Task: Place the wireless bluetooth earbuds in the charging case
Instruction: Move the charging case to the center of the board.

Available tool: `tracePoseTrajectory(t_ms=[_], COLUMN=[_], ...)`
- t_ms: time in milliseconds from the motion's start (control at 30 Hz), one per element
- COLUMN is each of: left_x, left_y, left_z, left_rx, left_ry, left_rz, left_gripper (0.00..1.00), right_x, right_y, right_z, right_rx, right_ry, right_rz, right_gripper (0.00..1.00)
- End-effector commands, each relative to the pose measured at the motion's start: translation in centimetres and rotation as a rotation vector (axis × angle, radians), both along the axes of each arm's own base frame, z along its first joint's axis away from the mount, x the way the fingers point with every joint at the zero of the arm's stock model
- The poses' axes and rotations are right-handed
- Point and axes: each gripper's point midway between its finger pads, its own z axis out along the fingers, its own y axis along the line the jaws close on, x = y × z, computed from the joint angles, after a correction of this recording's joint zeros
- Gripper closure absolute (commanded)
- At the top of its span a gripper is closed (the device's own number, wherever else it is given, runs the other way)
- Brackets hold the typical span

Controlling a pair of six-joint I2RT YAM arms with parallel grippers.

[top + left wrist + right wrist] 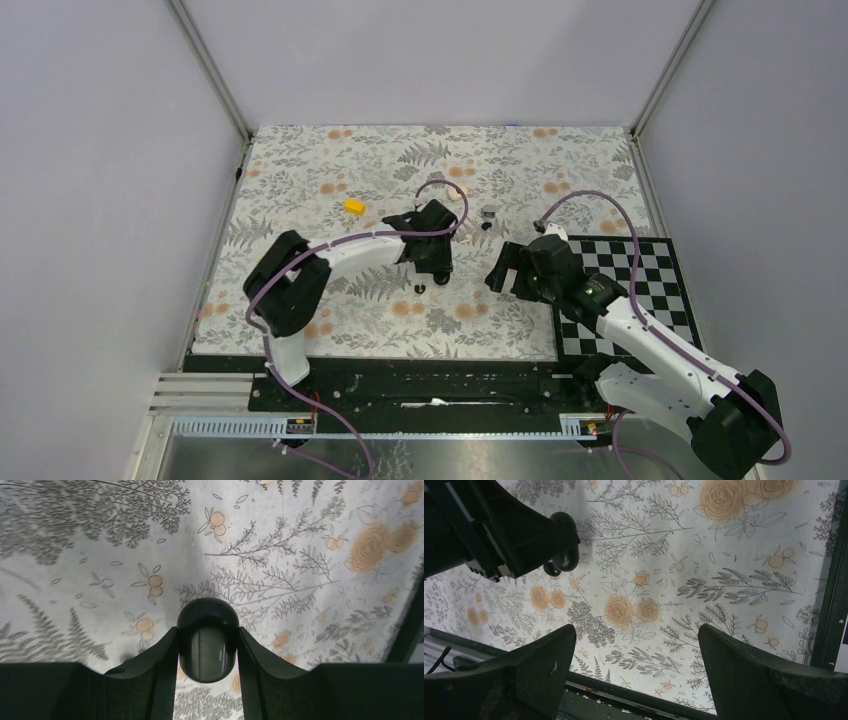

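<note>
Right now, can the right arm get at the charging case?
Probably yes, though not by its sides: the left gripper is shut on them. The right gripper stands open nearby, with only floral cloth between it and the charging case.

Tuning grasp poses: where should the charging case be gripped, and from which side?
Grip the charging case across its two long sides, coming in over one rounded end, as the left gripper does: the oval is narrowest there.

Left arm [350, 250], right arm [650, 335]: white shells, black joints, black bases. Purple cable [438, 184] runs along each. Jaws black, matte, wedge-shaped, textured inner strips.
</note>
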Motion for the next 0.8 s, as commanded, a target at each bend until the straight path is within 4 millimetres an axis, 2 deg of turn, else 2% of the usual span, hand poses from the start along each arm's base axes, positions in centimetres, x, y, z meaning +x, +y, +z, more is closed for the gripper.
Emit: tracePoseTrajectory(t_ms=[0,100,200,367,467,600,700,767], left_x=[1.1,0.6,0.3,0.0,0.2,1.0,2.2,2.8], left_y=[-2.4,-2.6,-2.6,-3.3,-3.3,-1.6,2.4,5.6], left_z=[-1.1,-1.9,-2.1,-0.6,2.2,8.4,11.6,12.5], left_rx=[-0.026,-0.011,-0.019,-0.064,-0.1,-0.205,-0.266,-0.279], left_ry=[0.023,0.049,0.065,0.065,0.019,-0.063,-0.124,-0.14], left_rz=[0.024,0.028,0.039,0.009,-0.004,0.007,0.074,0.123], left_gripper=[0.69,0.66,0.5,0.38,0.36,0.34,0.32,0.31], right_x=[0.4,0.0,0.0,0.8,1.6,2.4,2.9,3.5], right_y=[-0.1,-0.1,-0.3,0.5,1.1,2.2,3.5,4.4], right_z=[-0.4,-1.0,-1.3,-1.3,-1.6,-1.4,-1.2,-1.2], right_rx=[0.041,0.038,0.027,0.036,0.022,-0.021,-0.071,-0.094], right_ry=[-0.013,0.009,0.013,0.018,0.032,0.036,0.012,0.008], right_rz=[-0.069,-0.069,-0.072,-0.071,-0.072,-0.067,-0.051,-0.04], right_gripper=[0.0,0.01,0.0,0.0,0.0,0.0,0.0,0.0])
